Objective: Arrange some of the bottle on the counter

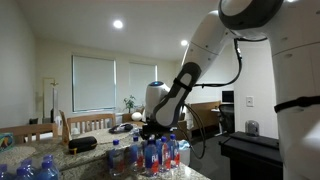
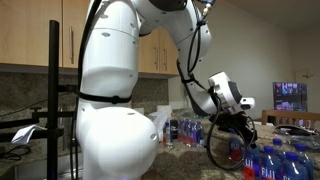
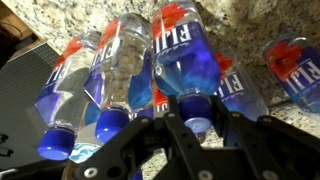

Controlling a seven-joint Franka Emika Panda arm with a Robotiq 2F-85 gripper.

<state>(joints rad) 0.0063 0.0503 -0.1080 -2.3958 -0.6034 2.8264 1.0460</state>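
While the smooth white arm (image 1: 205,55) bends down over the counter (image 3: 260,20), the black gripper (image 3: 200,118) sits low among the bottles (image 1: 150,155). Wrist view: its angular matte-black fingers (image 3: 160,135) flank the round blue cap (image 3: 200,127) of the centre bottle (image 3: 185,60), and the jaws look pinched on it at the neck, only partly drawn in. That bottle is clear, glossy plastic, squarish in the shoulder, with a blue label and a red patch near its base; it stands on the counter, touching its neighbours. A second bottle (image 3: 120,60) just beside it shows the stone through its clear wall; another (image 3: 70,90) stands next to that one, and one more (image 3: 300,70) stands apart at the edge of view. Counter surface: speckled grey-beige stone, polished, with a mottled grain. Dark grey floor shows below, past the counter's edge. In an exterior view the gripper (image 2: 235,125) hangs over the blue-capped cluster (image 2: 275,160).
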